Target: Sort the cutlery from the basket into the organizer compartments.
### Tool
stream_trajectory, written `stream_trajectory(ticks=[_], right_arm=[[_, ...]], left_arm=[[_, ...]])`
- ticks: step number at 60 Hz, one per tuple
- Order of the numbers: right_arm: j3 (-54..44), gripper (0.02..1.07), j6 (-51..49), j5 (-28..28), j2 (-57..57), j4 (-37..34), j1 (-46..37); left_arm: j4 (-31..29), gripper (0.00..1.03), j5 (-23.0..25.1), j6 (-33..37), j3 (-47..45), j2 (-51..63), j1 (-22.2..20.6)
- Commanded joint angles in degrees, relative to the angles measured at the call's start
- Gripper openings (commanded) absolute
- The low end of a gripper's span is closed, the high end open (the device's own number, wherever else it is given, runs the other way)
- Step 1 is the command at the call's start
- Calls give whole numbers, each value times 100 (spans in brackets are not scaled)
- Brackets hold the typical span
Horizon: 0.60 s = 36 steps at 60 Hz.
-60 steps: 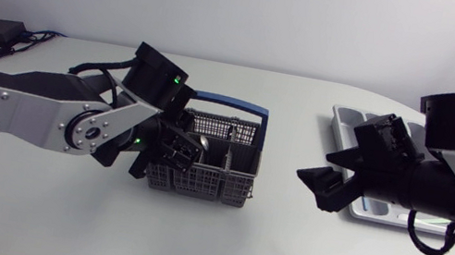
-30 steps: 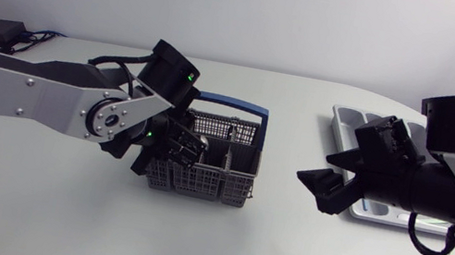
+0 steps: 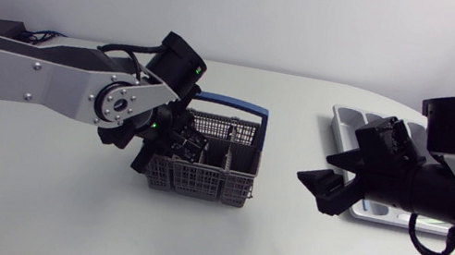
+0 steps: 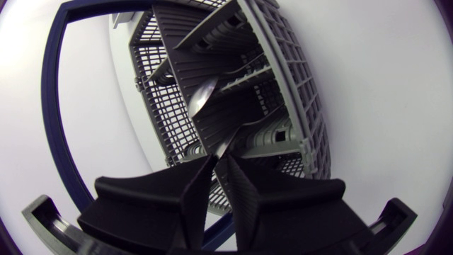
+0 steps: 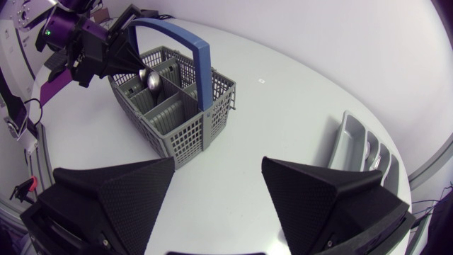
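The counter (image 3: 216, 247) spread white around the basket (image 3: 231, 189). Well to the basket's right, the organizer (image 3: 347, 119) was mostly hidden under my right arm, and I could not make out what lay in its compartments. Between the basket and the organizer, my right gripper (image 3: 315, 188) hung wide open above the counter, holding nothing. My left gripper (image 3: 180, 143) was dipped into the basket's left end, its fingertips lost among the dividers from above. Close up, its fingers were pinched nearly together at the bowl end of a spoon (image 4: 202, 99), whose handle reached down into the basket.
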Motion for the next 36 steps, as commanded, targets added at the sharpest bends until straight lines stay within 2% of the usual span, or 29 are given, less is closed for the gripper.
stream_trajectory(ticks=[1, 7, 16, 23, 36], right_arm=[[-136, 91, -36, -2, -66, -57, 66], [-128, 91, -36, -2, -84, -66, 66], [-163, 91, -53, -10, -75, -57, 57], [-163, 91, -62, -28, -75, -57, 57], [-189, 91, -71, -46, -84, -57, 39]], left_arm=[[-174, 16, -12, -66, -17, 248, 32], [-156, 16, -12, -57, -61, 283, 6], [178, 15, 199, 13, -263, 283, 15], [432, 6, 331, 163, -474, 274, 6], [705, 4, 384, 215, -711, 257, -20]])
